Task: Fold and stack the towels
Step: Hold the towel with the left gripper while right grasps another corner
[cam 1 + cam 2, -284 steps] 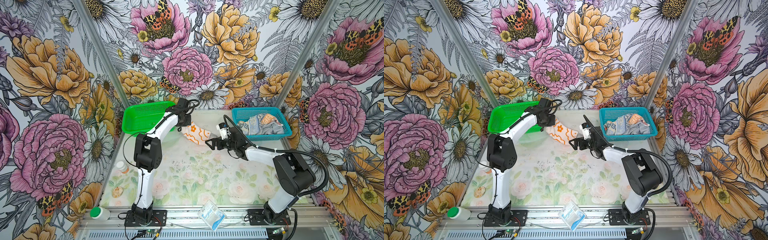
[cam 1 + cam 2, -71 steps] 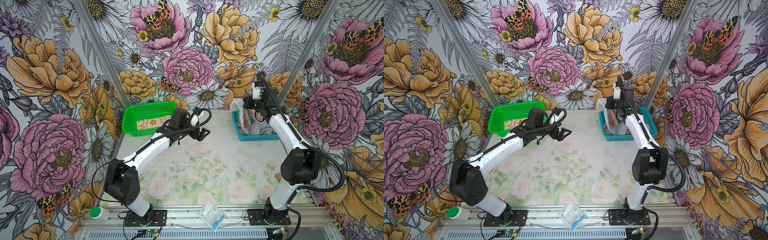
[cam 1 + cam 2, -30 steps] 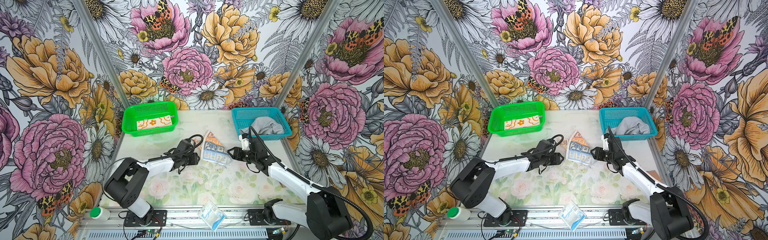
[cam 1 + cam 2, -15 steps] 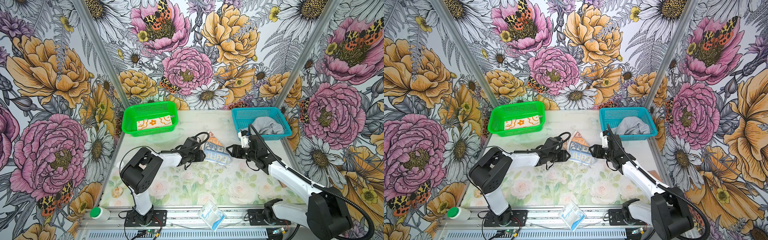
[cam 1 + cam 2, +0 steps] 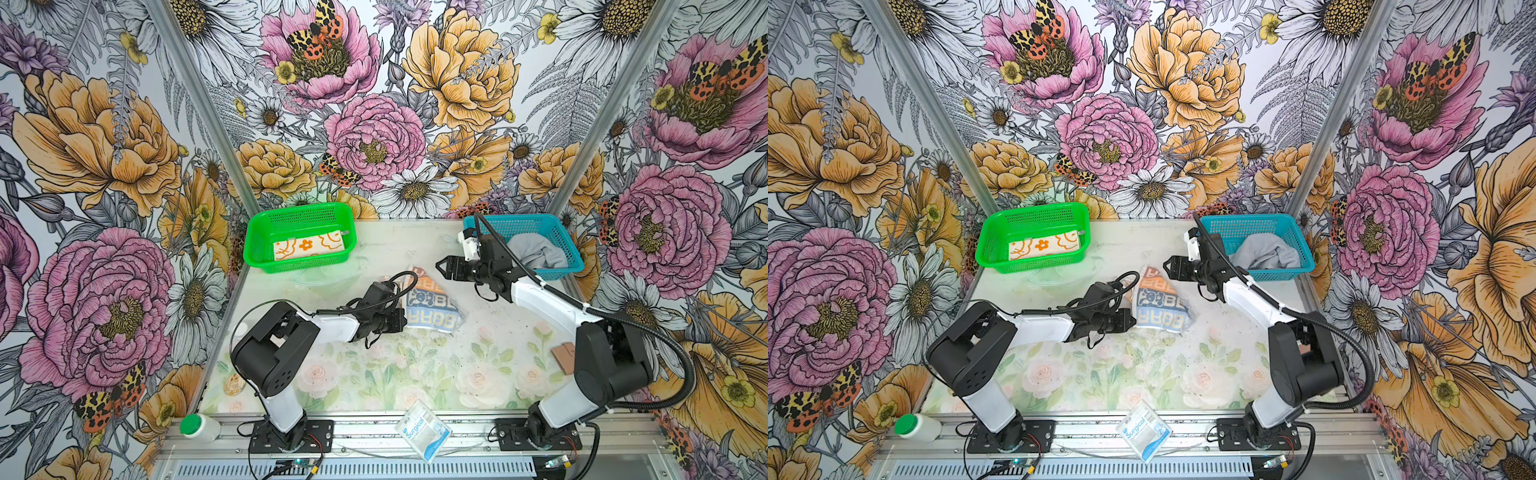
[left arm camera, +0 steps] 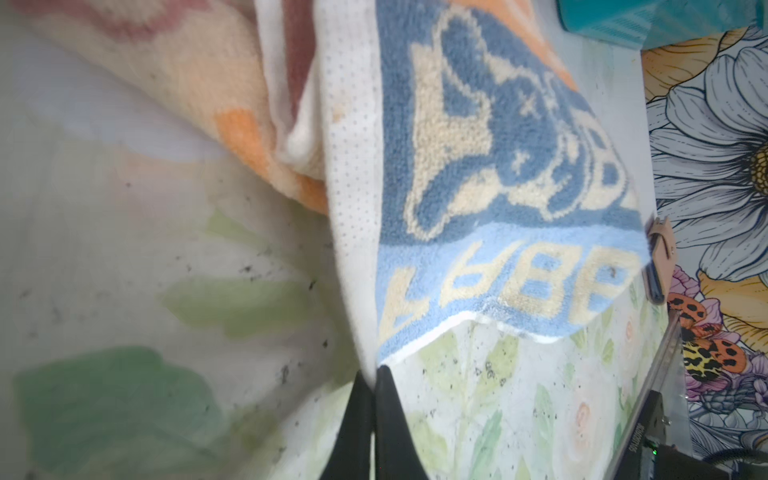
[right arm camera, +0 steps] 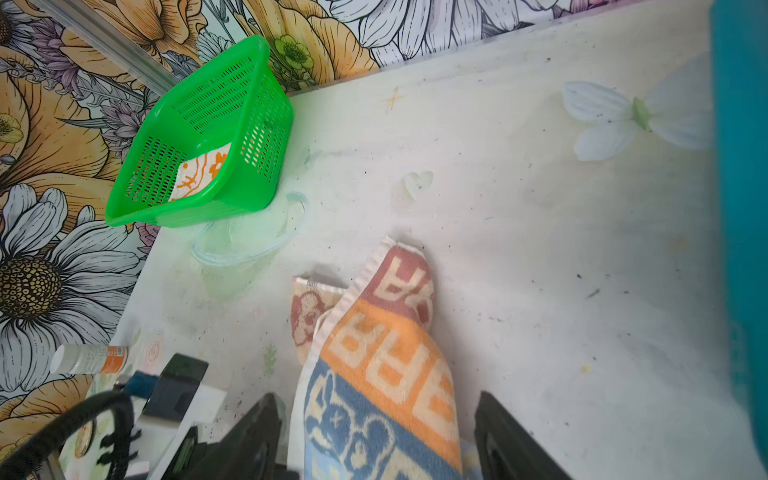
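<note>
The RABBIT towel (image 5: 432,305) lies bunched mid-bench. The left tool (image 6: 372,372), pressed together, pinches its near-left hem — a thin bite that could slip under a pull. The right tool (image 5: 441,267) hovers spread over the far end. The flower towel (image 5: 309,246) lies folded in the green basket (image 5: 257,249), far left; the grey towel (image 5: 536,251) fills the blue basket (image 5: 575,261), far right — neither obstructs.

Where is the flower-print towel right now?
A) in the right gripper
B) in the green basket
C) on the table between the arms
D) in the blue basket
B: the flower-print towel lies flat inside the green basket; the RABBIT towel is on the table, the grey towel in the blue basket.
</note>
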